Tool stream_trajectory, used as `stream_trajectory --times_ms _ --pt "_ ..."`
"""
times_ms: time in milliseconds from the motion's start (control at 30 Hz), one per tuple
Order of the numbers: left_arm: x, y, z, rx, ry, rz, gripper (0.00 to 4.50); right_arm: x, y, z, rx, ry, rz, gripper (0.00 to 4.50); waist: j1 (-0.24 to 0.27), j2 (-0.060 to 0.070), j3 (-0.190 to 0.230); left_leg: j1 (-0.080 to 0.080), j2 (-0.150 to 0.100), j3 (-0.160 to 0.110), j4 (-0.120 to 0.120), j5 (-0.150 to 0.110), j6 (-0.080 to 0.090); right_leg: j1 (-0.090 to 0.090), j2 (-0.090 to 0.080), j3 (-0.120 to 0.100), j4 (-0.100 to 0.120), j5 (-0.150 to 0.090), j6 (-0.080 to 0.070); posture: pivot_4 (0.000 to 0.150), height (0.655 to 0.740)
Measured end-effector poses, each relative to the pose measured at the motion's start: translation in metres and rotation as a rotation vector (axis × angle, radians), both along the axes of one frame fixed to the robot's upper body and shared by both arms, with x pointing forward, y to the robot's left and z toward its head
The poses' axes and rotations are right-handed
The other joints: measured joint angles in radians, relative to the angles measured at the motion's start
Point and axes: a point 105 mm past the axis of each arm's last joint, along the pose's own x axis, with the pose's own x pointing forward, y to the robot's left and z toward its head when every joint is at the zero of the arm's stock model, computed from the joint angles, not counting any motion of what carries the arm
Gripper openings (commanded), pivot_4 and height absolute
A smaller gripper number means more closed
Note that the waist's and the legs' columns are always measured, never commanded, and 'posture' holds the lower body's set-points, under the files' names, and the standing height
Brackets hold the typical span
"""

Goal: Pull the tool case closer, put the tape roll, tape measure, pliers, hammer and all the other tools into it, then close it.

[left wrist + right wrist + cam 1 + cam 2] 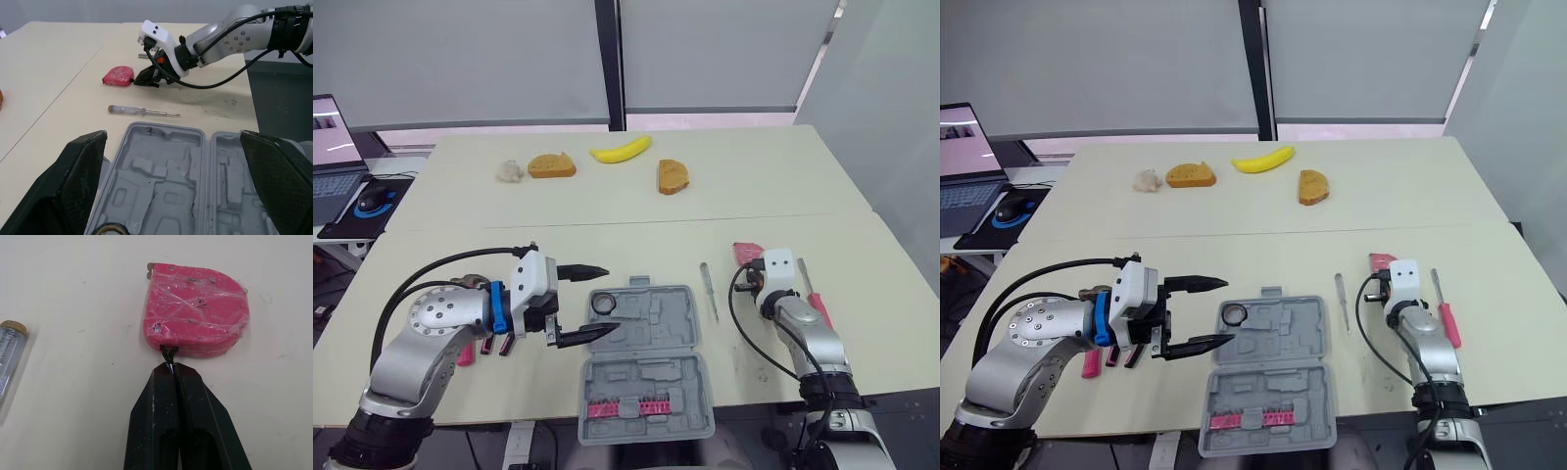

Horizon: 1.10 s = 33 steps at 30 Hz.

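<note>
One tape measure (195,316), pink — touching right hand (171,366), fingers closed

Tool case (677,305): grey moulded plastic, matt. Tape measure (195,318): glossy pink plastic under wrinkled clear film. Screwdriver (142,111): clear plastic handle, metal shaft. Bench (607,206): smooth matt cream top, scuffed. Right gripper (171,366): matt black.

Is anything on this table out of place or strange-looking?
Yes. A banana and two bread slices lie on the table's far side, odd company for a tool case. The pink tape measure is wrapped all over in crinkled clear tape.
</note>
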Motion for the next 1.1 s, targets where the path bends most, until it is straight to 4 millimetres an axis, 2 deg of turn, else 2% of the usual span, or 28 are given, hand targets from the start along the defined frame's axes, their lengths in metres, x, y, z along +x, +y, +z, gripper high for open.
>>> stream_trajectory --times_ms 67,200,367,500,667,867,1100 --pt "-0.001 -0.001 -0.001 0.002 0.002 -0.006 4.50 -0.002 0.003 0.000 0.004 0.000 0.019 0.01 0.000 0.000 0.000 0.000 0.000 0.000 0.000 0.000 0.000 0.000 0.000 0.000 0.000 0.000 0.000 0.150 0.7400" --pt "-0.006 -0.002 -0.007 0.023 0.011 -0.036 4.50 -0.018 0.001 -0.002 -0.014 0.015 0.067 0.01 0.002 0.000 0.000 -0.001 -0.001 0.000 0.000 0.000 0.000 0.000 0.000 0.001 -0.001 0.000 0.000 0.150 0.7400" --pt "-0.014 0.000 -0.015 0.049 0.034 -0.062 4.50 -0.050 -0.016 -0.005 -0.048 0.057 0.090 0.01 0.004 0.000 0.000 -0.001 0.000 -0.001 0.000 0.000 0.000 0.000 0.000 0.000 -0.001 0.000 0.000 0.150 0.7400" --pt "-0.021 0.001 -0.018 0.075 0.052 -0.088 4.50 -0.079 -0.018 -0.008 -0.036 0.096 0.103 0.01 0.004 0.000 0.000 0.000 0.000 -0.001 0.000 0.000 0.000 0.000 0.000 0.000 -0.001 0.000 0.000 0.150 0.7400" --pt "-0.030 0.001 -0.021 0.093 0.083 -0.117 4.50 -0.114 -0.003 -0.012 -0.012 0.150 0.154 0.01 0.004 0.001 0.000 -0.001 0.000 -0.002 0.000 0.000 0.000 0.000 0.000 -0.001 -0.001 -0.001 0.000 0.150 0.7400" --pt "-0.041 0.000 -0.023 0.102 0.118 -0.153 4.50 -0.143 0.022 -0.014 0.012 0.210 0.255 0.01 0.005 0.001 0.000 -0.001 0.000 -0.002 0.000 0.000 0.000 0.000 0.000 -0.001 -0.003 -0.001 0.000 0.150 0.7400" --pt "-0.046 0.001 -0.026 0.095 0.155 -0.164 4.50 -0.174 0.028 -0.017 0.027 0.305 0.347 0.01 0.007 0.001 0.000 -0.001 0.001 -0.003 -0.001 0.000 0.000 0.001 0.000 -0.002 -0.005 -0.001 0.000 0.150 0.7400"
